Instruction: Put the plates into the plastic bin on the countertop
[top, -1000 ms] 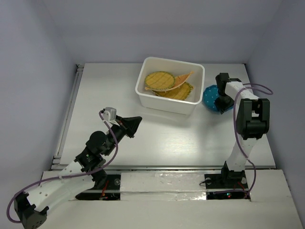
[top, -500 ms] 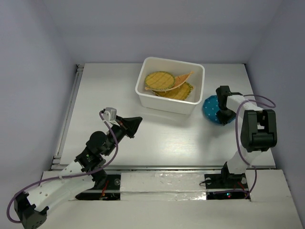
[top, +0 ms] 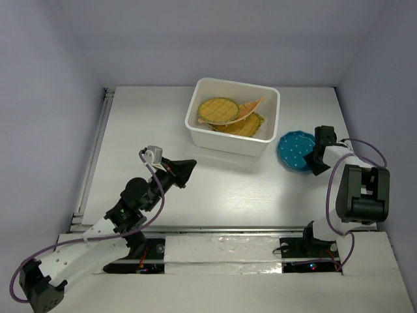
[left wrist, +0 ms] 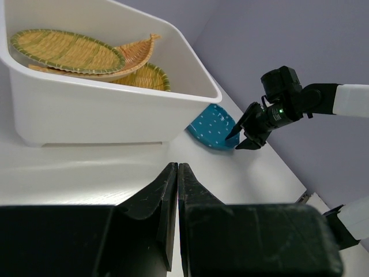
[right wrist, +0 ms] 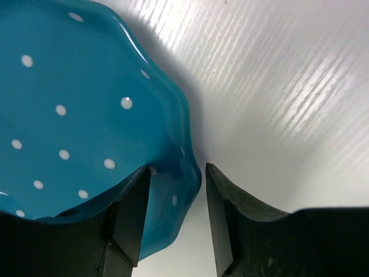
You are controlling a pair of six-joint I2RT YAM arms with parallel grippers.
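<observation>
Right gripper point(top: 314, 159): jaws open, straddling the right edge of the teal plate point(top: 294, 150). In the wrist view one finger point(right wrist: 130, 213) sits over the inside of the rim and the other outside it on the countertop point(top: 215, 189). There is a visible gap on the outer side, so I'm not clamped yet.

The plate lies flat on the countertop, just right of the bin's point(top: 228, 140) near right corner. It looks slightly apart from the bin wall. The wicker plates point(top: 218, 109) are already inside, stacked unevenly. I can't count them all from here.

Left gripper point(left wrist: 177, 170): jaws closed on nothing, parked left of the bin, well apart from the plate.

Risks as I see them:
- The bite is shallow and the rim is wavy. If the pads land on a scallop slope, the plate could twist or slide out on lift.
- Gripping at one edge only means the far side hangs. I'd expect the plate to droop and pivot in the jaws once it's off the surface.
- The outer finger is low against the countertop. Closing could scrape the surface, or shove the plate left into the bin wall instead of gripping it.
- The bin wall is tall next to the plate. A drooping plate could clip the rim on the way over.
- The stack inside is tilted, so a release from height could land the plate on edge.
</observation>
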